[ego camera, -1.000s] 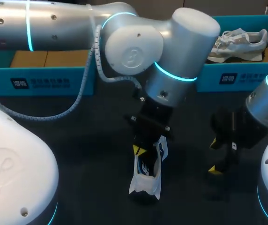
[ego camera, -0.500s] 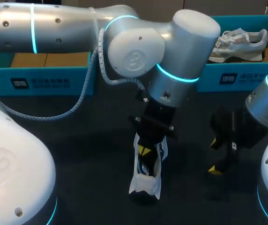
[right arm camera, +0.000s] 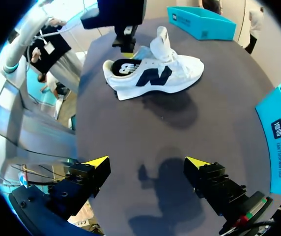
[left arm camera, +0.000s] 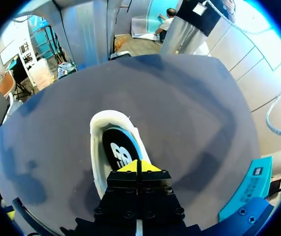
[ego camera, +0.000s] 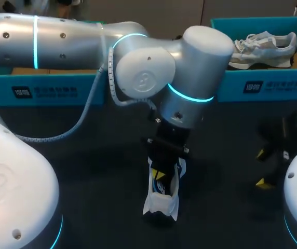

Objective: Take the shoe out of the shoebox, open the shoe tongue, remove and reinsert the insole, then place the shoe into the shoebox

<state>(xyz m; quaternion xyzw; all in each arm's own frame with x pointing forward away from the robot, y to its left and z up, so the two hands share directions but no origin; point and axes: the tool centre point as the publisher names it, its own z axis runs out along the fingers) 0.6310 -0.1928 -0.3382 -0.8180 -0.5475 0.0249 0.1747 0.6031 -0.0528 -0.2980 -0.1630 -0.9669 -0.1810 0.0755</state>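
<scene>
Shoe point(ego camera: 163, 194) upright mid-tabletop point(ego camera: 86, 155); my left fingers point(left arm camera: 129, 167), closed tip to tip, sit at its insole point(left arm camera: 117, 150) in the heel and should pinch the edge, lifting slowly; my right fingers point(right arm camera: 96, 162) hang open, well apart.

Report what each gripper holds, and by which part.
Right gripper: open, holding nothing. Left gripper: tips shut together at the heel opening of the shoe, over the insole; whether they pinch the insole's edge cannot be told.
</scene>
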